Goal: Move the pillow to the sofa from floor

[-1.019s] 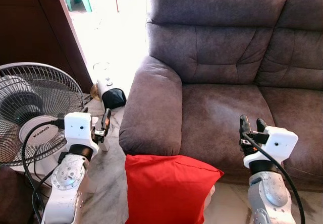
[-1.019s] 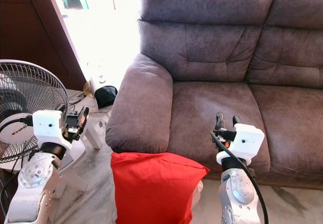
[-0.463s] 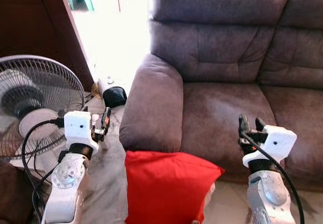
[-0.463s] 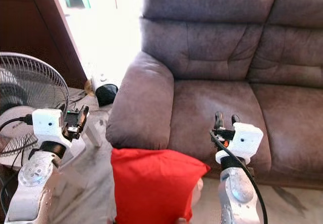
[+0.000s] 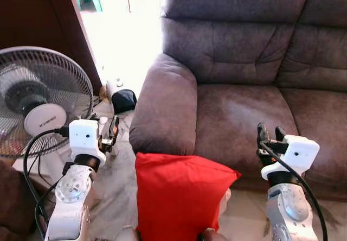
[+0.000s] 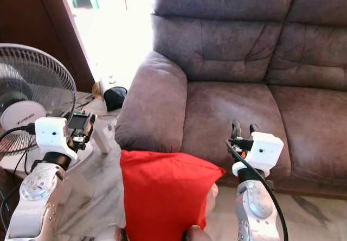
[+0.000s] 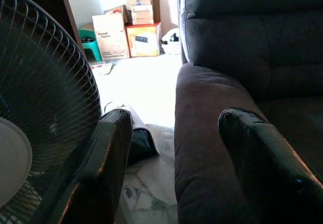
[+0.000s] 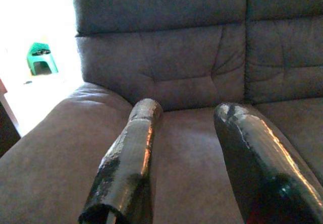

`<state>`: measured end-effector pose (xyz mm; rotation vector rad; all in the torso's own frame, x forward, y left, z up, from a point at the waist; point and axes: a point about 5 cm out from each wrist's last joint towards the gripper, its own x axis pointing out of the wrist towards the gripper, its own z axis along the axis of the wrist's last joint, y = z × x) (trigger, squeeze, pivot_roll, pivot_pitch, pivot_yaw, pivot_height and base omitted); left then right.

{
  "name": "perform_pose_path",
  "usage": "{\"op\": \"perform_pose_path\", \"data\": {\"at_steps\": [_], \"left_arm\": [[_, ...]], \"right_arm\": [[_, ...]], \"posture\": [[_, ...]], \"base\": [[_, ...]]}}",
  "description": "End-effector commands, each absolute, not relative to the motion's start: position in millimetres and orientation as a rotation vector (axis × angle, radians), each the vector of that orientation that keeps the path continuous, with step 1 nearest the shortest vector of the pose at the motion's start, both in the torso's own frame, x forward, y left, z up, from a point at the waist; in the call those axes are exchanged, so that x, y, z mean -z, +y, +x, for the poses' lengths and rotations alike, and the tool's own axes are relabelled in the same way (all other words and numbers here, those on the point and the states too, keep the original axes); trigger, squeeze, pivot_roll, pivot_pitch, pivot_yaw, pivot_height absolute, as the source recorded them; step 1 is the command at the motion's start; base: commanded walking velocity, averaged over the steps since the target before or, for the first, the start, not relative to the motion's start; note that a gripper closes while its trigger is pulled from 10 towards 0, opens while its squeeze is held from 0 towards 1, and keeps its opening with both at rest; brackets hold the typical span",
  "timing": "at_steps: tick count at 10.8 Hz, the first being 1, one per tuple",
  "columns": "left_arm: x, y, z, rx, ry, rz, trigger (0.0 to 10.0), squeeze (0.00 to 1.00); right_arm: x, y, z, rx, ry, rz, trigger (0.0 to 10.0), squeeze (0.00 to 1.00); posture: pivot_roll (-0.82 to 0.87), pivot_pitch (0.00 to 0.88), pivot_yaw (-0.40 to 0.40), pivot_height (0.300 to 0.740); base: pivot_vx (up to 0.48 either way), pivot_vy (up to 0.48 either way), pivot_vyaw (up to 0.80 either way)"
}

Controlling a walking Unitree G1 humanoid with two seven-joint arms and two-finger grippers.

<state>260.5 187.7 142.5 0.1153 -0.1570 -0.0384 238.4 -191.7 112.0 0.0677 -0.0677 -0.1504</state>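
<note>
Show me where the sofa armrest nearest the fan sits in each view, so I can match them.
Left eye view: armrest, centre-left, just beyond the red pillow.
Right eye view: armrest, left of centre.
Left wrist view: armrest, straight ahead of the left end effector.
Right wrist view: armrest, beside the right end effector.
Shared landmark: green stool, beyond the armrest.

I have both silver arms raised in front of me, elbows low and forearms angled upward. My left tool (image 5: 113, 130) sits on the left with its white wrist block below it, and its two black fingers (image 7: 108, 153) stand spread with a clear gap. My right tool (image 5: 271, 132) points up and forward on the right, its fingers (image 8: 132, 148) parted as well. Neither holds anything, as far as I can tell.
</note>
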Motion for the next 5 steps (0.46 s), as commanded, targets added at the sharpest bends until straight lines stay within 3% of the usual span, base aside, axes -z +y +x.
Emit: {"op": "perform_pose_path", "data": {"at_steps": [1,5], "left_arm": [[-142.4,190.2,260.2,0.029,-0.152,0.103,10.0,0.0],[-141.9,190.1,260.0,0.033,-0.146,0.107,10.0,0.0]], "right_arm": [[-111.3,-191.7,238.9,0.152,-0.058,0.073,10.0,0.0],[-110.8,-192.1,238.5,0.154,-0.059,0.067,10.0,0.0]], "posture": [[0.05,0.085,-0.004,0.67],[0.05,0.086,-0.003,0.67]], "base": [[0.0,0.0,0.0],[0.0,0.0,0.0]]}}
